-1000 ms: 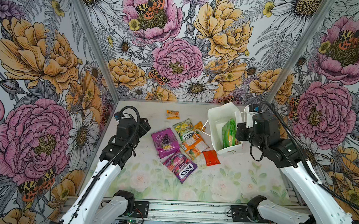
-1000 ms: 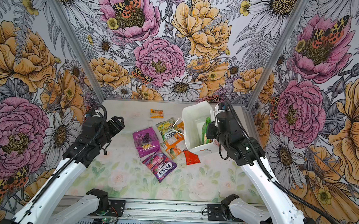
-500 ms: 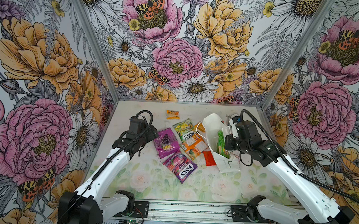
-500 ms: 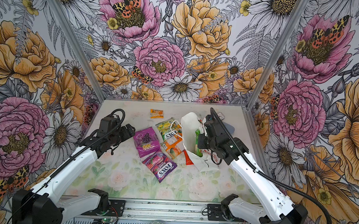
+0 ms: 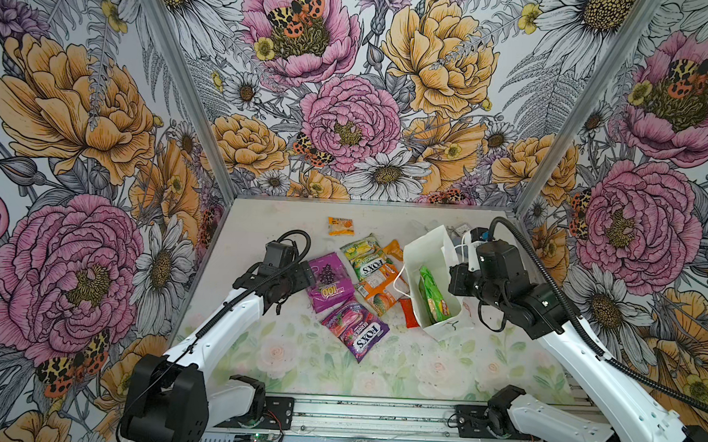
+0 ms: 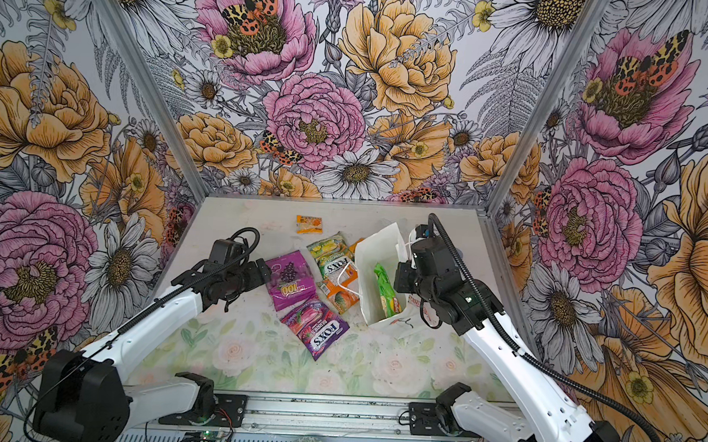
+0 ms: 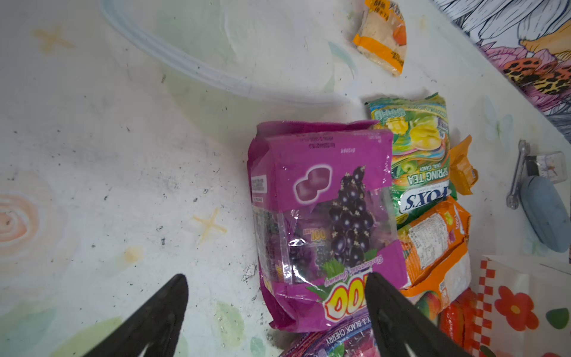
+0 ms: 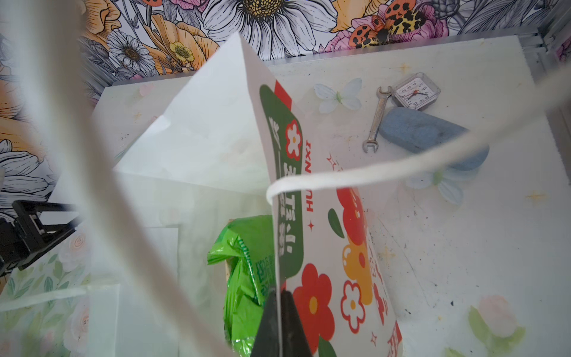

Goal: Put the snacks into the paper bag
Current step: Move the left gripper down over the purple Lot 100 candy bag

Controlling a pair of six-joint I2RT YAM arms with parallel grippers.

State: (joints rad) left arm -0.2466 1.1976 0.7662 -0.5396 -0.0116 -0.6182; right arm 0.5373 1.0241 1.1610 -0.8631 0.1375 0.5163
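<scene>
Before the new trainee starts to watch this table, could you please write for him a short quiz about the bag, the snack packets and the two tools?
1. True or false: the green packet already lies inside the paper bag.
2. What does the shut right tool pinch? A: the bag's wall. B: a snack. C: nothing.
3. Fill in: the open left tool is nearest the ___ grape packet.

Key: 1 true; 2 A; 3 purple.
</scene>
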